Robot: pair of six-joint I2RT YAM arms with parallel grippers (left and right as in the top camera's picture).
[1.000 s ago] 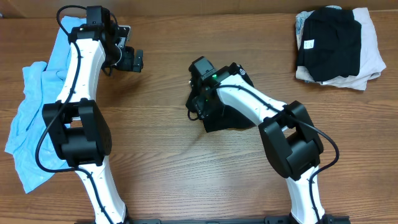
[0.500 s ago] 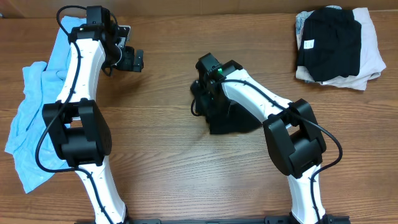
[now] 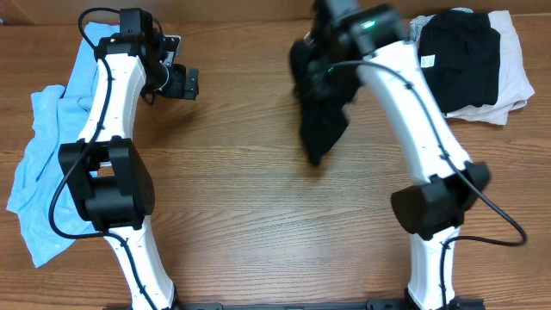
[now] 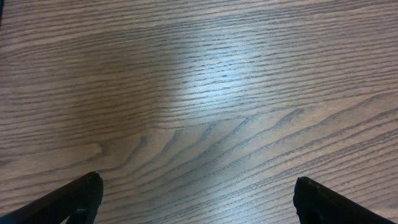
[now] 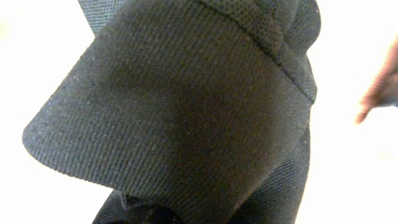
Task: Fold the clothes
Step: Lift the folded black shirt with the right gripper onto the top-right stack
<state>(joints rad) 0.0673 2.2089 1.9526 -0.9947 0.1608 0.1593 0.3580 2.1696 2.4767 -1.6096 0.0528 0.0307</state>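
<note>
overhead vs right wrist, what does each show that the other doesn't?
Only overhead: the light-blue shirt at the left edge, the folded pile at top right, and the left gripper open above bare table. Only right wrist: knit weave and a stitched seam, close up. Both: the black garment, bunched and held up.

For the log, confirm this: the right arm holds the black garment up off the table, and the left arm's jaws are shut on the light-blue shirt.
Not right. The left arm has its jaws open and empty over the bare table, as the left wrist view shows; the light-blue shirt lies unheld. The right arm does hold the black garment up.
</note>
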